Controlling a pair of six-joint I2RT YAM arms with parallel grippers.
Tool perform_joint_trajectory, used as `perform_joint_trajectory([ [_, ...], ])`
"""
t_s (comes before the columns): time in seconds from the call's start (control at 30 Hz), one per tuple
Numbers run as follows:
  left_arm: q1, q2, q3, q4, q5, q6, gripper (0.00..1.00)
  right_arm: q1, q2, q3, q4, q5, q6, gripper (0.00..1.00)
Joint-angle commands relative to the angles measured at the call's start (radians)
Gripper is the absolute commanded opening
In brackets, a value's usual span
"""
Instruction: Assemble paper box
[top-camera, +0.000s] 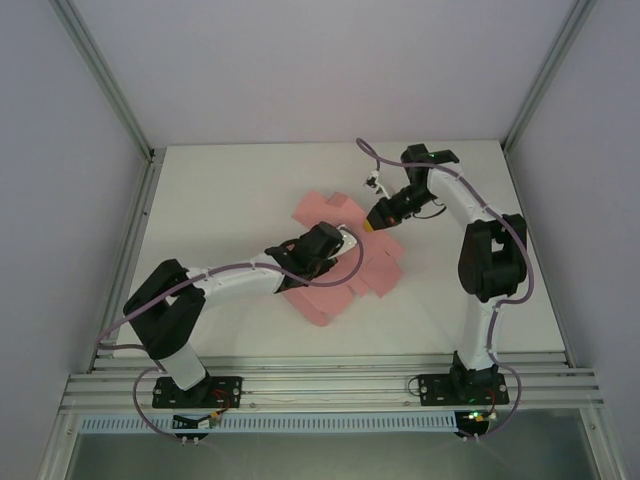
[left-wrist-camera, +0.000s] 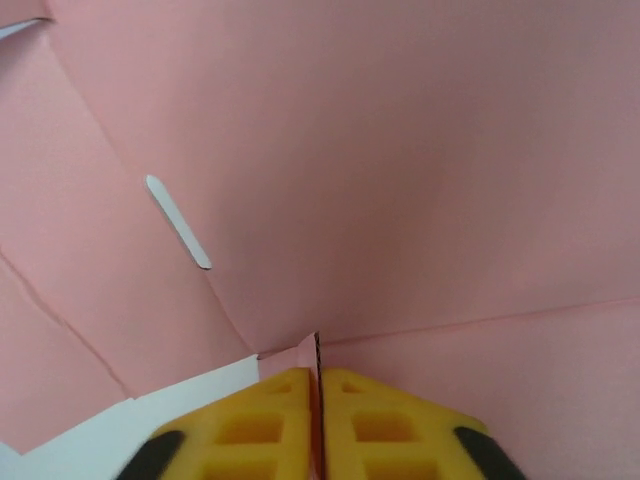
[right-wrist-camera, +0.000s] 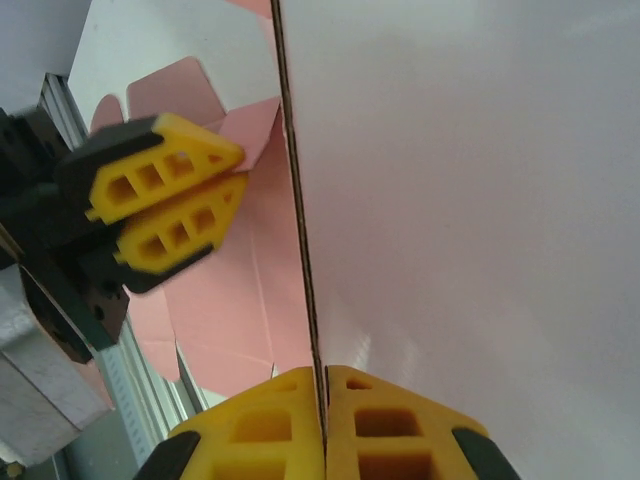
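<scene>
L gripper (left-wrist-camera: 318, 375) is clamped on a flap edge of paper box (top-camera: 372, 268), thin card seen betw. jaws. Box is laid mostly flat at table (top-camera: 225, 190) ctr. Panel at its 1 o'clock is raised and pinched edge-on by R gripper (right-wrist-camera: 325, 372).

Your left arm (top-camera: 235, 278) and right arm (top-camera: 487, 330) are built alike, with white tube links between bulky black joint housings. Each stands on a black base plate (top-camera: 197, 390) bolted to aluminium rails (top-camera: 330, 385). A lilac cable (top-camera: 367, 152) runs in loose loops along each arm. The left hand (right-wrist-camera: 235, 178) and right hand (right-wrist-camera: 322, 372) have yellow wedge-shaped fingers (right-wrist-camera: 270, 420) with hollow ribbed pockets and black inserts at the outer corners, on black bodies. A small green light (top-camera: 478, 414) glows below the right base.
</scene>
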Motion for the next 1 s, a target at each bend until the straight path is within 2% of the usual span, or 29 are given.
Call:
perform_joint_trajectory([
  [0.0,-0.049,-0.061,-0.009,-0.004,0.090,-0.030,0.23,0.004,-0.057,0.008,0.090,-0.056,-0.017,0.00],
  [0.07,-0.048,-0.129,-0.042,0.009,0.120,-0.062,0.25,0.004,-0.060,0.009,0.082,-0.037,-0.043,0.00],
  [0.1,-0.045,-0.174,-0.061,0.016,0.144,-0.081,0.29,0.004,-0.062,0.010,0.080,-0.025,-0.062,0.00],
  [0.17,-0.029,-0.263,-0.099,0.020,0.209,-0.127,0.45,0.004,-0.062,0.008,0.076,0.003,-0.093,0.00],
  [0.23,0.005,-0.360,-0.134,0.031,0.264,-0.193,0.80,0.004,-0.066,0.002,0.073,0.019,-0.139,0.00],
  [0.27,0.025,-0.403,-0.151,0.032,0.295,-0.218,0.92,0.007,-0.071,-0.003,0.076,0.027,-0.162,0.00],
  [0.3,0.049,-0.449,-0.172,0.047,0.300,-0.253,1.00,0.012,-0.078,-0.012,0.090,0.054,-0.177,0.00],
  [0.47,0.207,-0.577,-0.228,0.093,0.172,-0.488,1.00,0.098,-0.117,-0.099,0.242,0.336,-0.220,0.00],
  [0.63,0.355,-0.511,-0.181,-0.038,0.043,-0.700,1.00,0.239,-0.131,-0.233,0.455,0.689,-0.308,0.00],
  [0.73,0.409,-0.464,-0.176,-0.086,0.037,-0.782,1.00,0.281,-0.140,-0.283,0.558,0.776,-0.325,0.00],
  [0.83,0.449,-0.457,-0.213,-0.058,0.072,-0.826,1.00,0.306,-0.169,-0.325,0.648,0.821,-0.338,0.00],
  [0.97,0.505,-0.453,-0.249,-0.035,0.080,-0.888,1.00,0.340,-0.217,-0.430,0.851,0.910,-0.438,0.00],
])
